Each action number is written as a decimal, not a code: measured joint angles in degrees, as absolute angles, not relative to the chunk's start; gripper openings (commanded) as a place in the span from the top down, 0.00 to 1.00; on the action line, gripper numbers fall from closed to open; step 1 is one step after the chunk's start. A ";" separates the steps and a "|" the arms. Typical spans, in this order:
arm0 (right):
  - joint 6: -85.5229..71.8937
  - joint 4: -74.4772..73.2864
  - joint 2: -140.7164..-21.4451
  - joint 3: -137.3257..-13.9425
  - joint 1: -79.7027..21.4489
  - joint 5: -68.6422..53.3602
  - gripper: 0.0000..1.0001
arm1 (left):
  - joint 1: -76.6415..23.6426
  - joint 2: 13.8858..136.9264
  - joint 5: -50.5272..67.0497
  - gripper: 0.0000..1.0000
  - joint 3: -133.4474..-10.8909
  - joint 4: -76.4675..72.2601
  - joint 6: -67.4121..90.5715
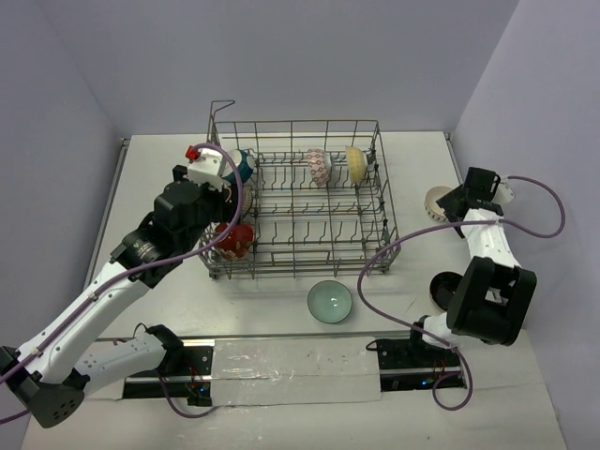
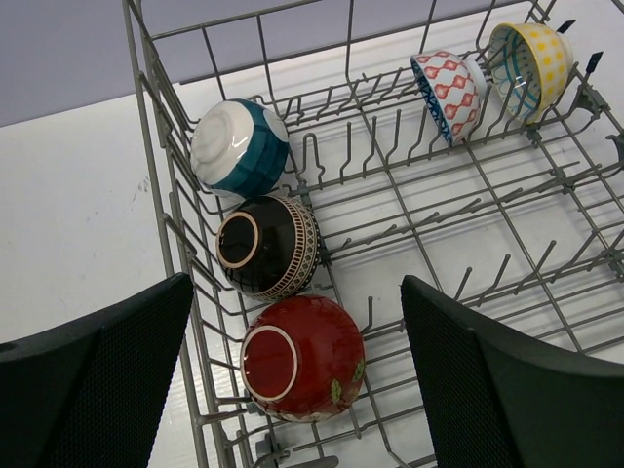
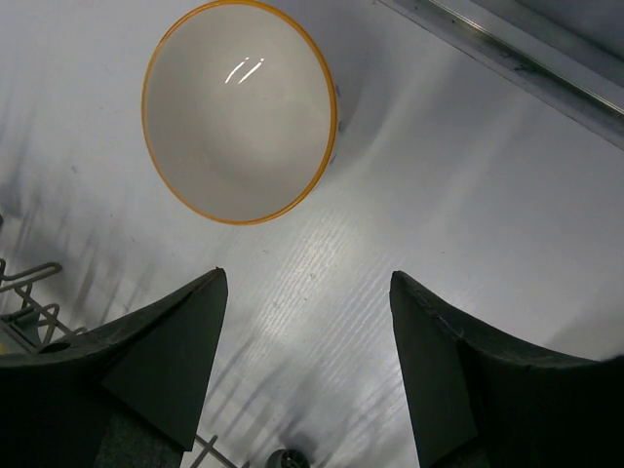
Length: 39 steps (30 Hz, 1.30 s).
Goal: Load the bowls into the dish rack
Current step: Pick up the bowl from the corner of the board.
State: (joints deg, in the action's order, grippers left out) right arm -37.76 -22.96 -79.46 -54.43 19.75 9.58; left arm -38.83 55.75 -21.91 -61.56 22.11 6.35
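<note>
The grey wire dish rack (image 1: 375, 202) stands mid-table. Along its left side lie a teal and white bowl (image 2: 239, 148), a black bowl (image 2: 268, 244) and a red bowl (image 2: 302, 356). A red-patterned bowl (image 2: 447, 90) and a yellow-checked bowl (image 2: 528, 63) stand at its back right. My left gripper (image 2: 297, 292) is open and empty above the red bowl (image 1: 234, 239). My right gripper (image 3: 307, 278) is open and empty just short of a white bowl with an orange rim (image 3: 239, 107), upright on the table right of the rack (image 1: 437, 201). A pale green bowl (image 1: 330, 301) sits in front of the rack.
A dark bowl (image 1: 439, 286) lies at the right, partly hidden by the right arm. A purple cable (image 1: 375, 258) loops over the rack's front right corner. A rack wire (image 3: 24, 292) shows at the left of the right wrist view. A metal strip (image 3: 507, 54) runs along the table's edge.
</note>
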 measured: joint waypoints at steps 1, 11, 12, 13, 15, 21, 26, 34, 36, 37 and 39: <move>-37.91 -22.74 -80.18 -54.68 20.14 9.32 0.26 | -38.83 55.86 -21.93 0.08 -61.54 22.06 6.24; -38.52 -20.21 -89.21 -58.19 20.95 6.98 0.28 | -38.83 56.86 -22.37 0.07 -61.34 21.89 6.00; -38.50 -20.05 -89.60 -58.30 21.04 6.70 0.28 | -38.83 56.93 -22.41 0.07 -61.30 21.91 5.98; -38.50 -20.10 -90.04 -58.52 21.17 6.48 0.28 | -38.83 56.95 -22.44 0.07 -61.28 21.91 5.78; -38.48 -19.97 -90.89 -59.09 21.56 6.24 0.28 | -38.83 56.95 -22.59 0.07 -61.19 21.87 5.56; -38.11 -19.31 -92.95 -60.42 23.81 5.56 0.33 | -38.83 56.97 -23.07 0.07 -61.12 21.87 5.19; -37.76 -18.83 -94.98 -61.28 25.87 4.62 0.35 | -38.83 57.30 -23.44 0.06 -61.10 21.82 5.15; -37.58 -18.90 -99.07 -64.10 26.41 4.43 0.41 | -38.83 57.58 -23.55 0.06 -60.97 21.67 5.13; -37.56 -18.92 -99.81 -64.66 26.44 4.36 0.43 | -38.83 57.65 -23.62 0.06 -60.88 21.67 5.13; -37.56 -18.92 -100.12 -64.86 26.46 4.23 0.45 | -38.83 57.65 -23.64 0.05 -60.82 21.69 5.10; -37.54 -18.87 -100.44 -64.97 26.48 3.95 0.48 | -38.83 57.78 -23.66 0.05 -60.73 21.69 5.10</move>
